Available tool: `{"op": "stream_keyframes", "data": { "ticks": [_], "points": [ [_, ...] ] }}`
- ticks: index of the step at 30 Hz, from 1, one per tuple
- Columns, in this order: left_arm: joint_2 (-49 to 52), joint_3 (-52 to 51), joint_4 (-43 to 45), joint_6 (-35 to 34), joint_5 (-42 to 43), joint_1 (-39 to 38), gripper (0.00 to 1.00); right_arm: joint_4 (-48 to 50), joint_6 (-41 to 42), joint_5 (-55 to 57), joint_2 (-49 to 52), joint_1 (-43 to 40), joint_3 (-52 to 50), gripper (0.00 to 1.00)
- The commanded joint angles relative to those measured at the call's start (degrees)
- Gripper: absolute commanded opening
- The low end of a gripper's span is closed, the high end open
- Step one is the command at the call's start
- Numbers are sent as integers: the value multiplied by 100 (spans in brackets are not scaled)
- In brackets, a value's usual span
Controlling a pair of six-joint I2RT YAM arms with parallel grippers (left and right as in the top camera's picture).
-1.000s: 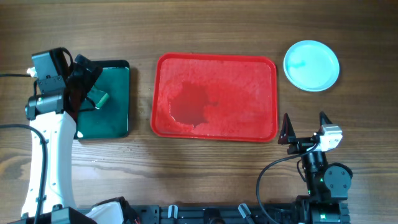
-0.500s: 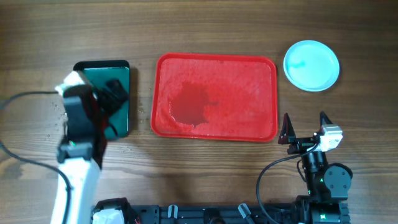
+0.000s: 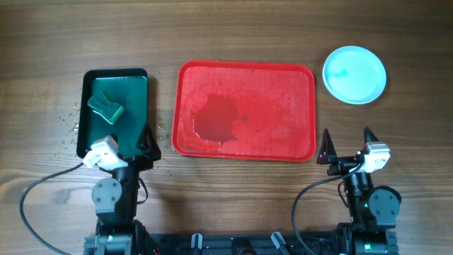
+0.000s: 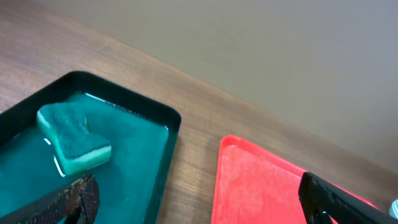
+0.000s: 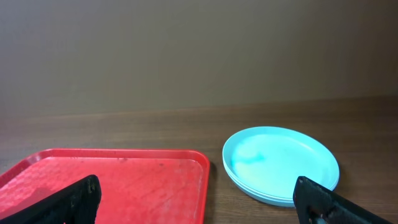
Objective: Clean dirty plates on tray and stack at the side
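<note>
The red tray (image 3: 245, 74) lies mid-table with no plates on it; it also shows in the left wrist view (image 4: 261, 186) and the right wrist view (image 5: 124, 180). The plates (image 3: 354, 74) are stacked at the far right, a pale aqua one on top with a faint teal smear; the stack shows in the right wrist view (image 5: 281, 163). The white plate is hidden. My left gripper (image 3: 122, 147) is open and empty near the front edge, left of the tray. My right gripper (image 3: 347, 145) is open and empty, front right.
A dark green tray (image 3: 134, 113) at the left holds a green sponge (image 3: 105, 105) in shallow water; both show in the left wrist view, tray (image 4: 171, 124) and sponge (image 4: 71, 140). Water droplets lie on the wood left of it.
My left arm has pulled back from over the green tray to the front edge, leaving the sponge lying in that tray. The right arm has not moved.
</note>
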Motion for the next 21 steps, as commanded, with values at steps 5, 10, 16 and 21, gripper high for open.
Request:
{"op": "stream_keyframes", "data": {
  "ticks": [5,10,16,21],
  "points": [
    [-1213,-76,-1353,511,177,-37,100,28,79,37,-50,-26,-7,99],
    [-1764,-74,-1353,507,219,-44,100,28,79,37,-50,-26,-7,100],
    [-1781,-74,-1351,483,201,-66,100,28,74,37,-50,-26,-7,100],
    [-1781,-74,-1351,640,195,-63,100,28,79,37,-50,-26,-7,100]
  ]
}}
